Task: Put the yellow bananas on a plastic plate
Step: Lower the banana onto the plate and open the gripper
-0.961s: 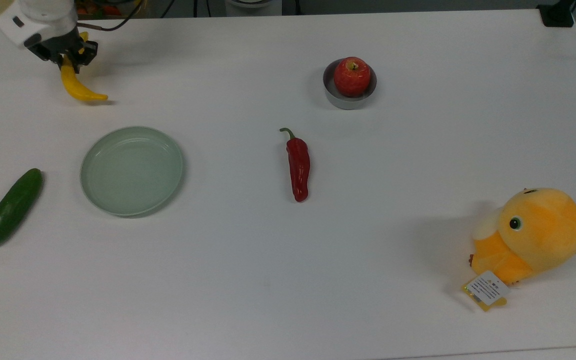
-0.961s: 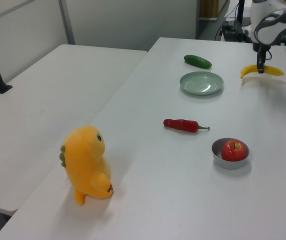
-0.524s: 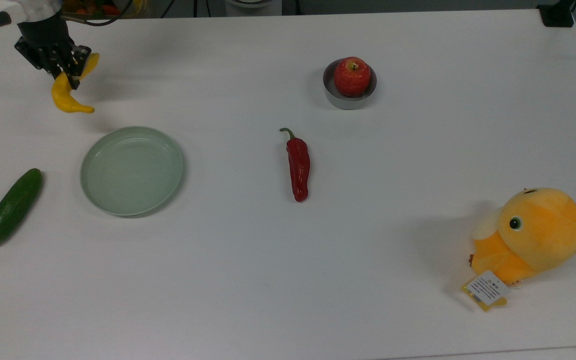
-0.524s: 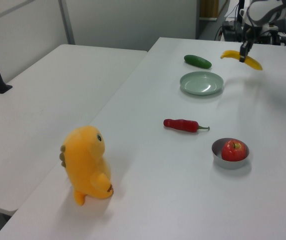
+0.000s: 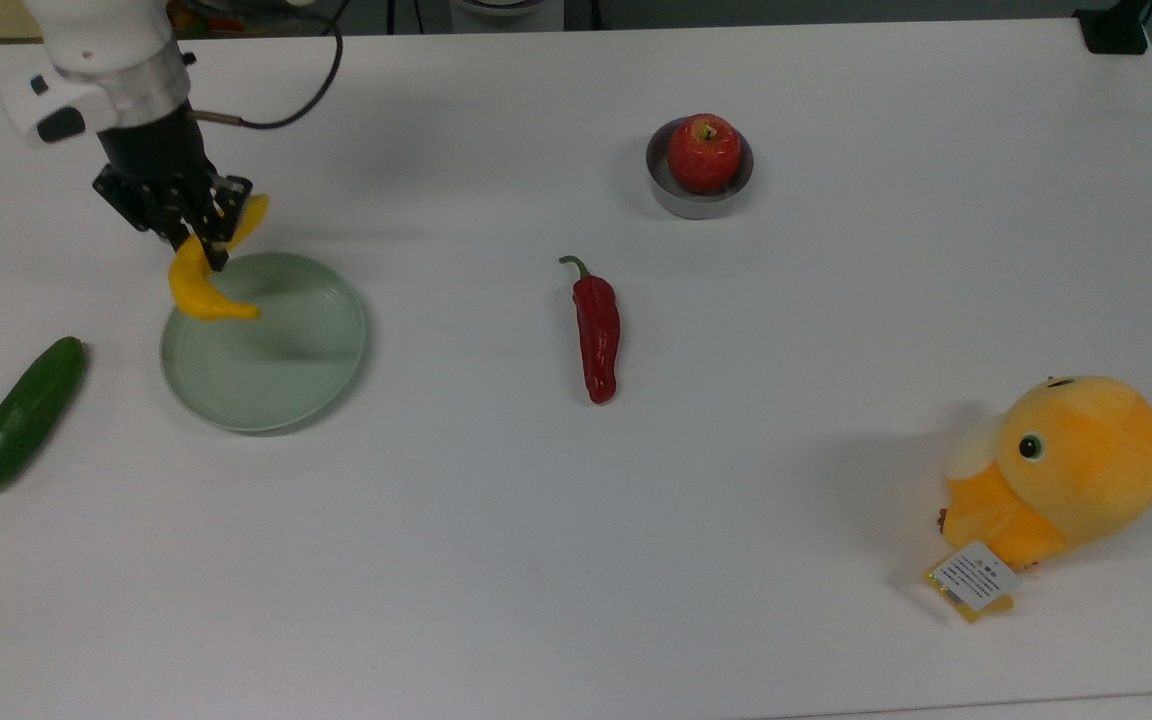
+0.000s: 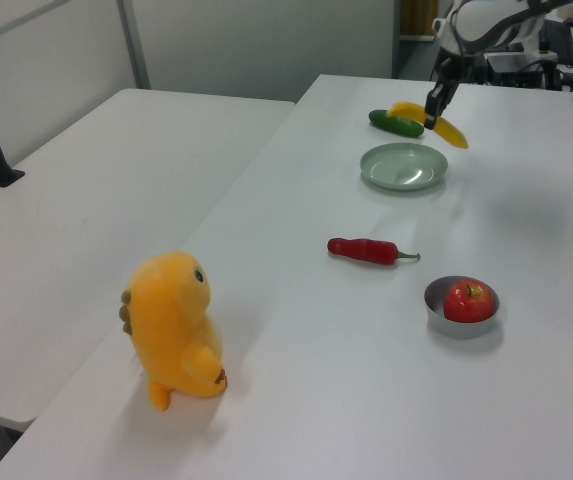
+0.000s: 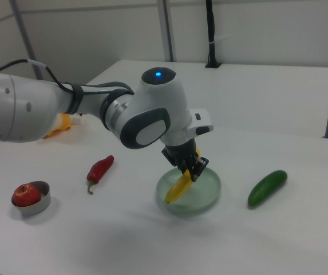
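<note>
One gripper [image 5: 208,238] clamping yellow banana [image 5: 198,288] mid-length, hiding its middle, hanging over plastic plate [image 5: 276,385] far-left rim, top view.

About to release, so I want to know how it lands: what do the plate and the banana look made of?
The plate looks like smooth pale green plastic with a soft sheen and a raised rim, probably rigid. The banana, held in the gripper, is a uniform bright yellow with no spots, so it looks like a moulded replica, though that is uncertain.

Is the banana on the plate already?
Not yet. The banana hangs tilted in the shut hand, above the plate.
</note>
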You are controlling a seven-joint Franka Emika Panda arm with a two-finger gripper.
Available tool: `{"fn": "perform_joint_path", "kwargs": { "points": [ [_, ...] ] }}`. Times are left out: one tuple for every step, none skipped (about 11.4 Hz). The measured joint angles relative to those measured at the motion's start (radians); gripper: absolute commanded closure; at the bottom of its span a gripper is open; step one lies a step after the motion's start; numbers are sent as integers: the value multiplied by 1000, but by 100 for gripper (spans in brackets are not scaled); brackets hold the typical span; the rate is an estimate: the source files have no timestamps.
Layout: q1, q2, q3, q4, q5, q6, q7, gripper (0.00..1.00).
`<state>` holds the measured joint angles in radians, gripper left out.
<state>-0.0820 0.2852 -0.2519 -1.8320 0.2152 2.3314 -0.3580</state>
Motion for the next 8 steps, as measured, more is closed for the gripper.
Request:
{"fn": "perform_joint_path", "kwargs": {
  "points": [
    [6, 27, 3, 19, 0, 0, 10, 82],
    [9, 60, 12, 32, 1, 28, 13, 82],
    [9, 79, 22, 36, 1, 62, 13, 82],
    [9, 97, 32, 38, 1, 84, 13, 82],
    [9, 112, 36, 39, 1, 91, 15, 82],
    [9, 122, 37, 44, 1, 95, 17, 79],
    [9, 130, 37, 51, 1, 95, 19, 66],
    [9, 138, 37, 58, 1, 95, 21, 50]
  ]
}}
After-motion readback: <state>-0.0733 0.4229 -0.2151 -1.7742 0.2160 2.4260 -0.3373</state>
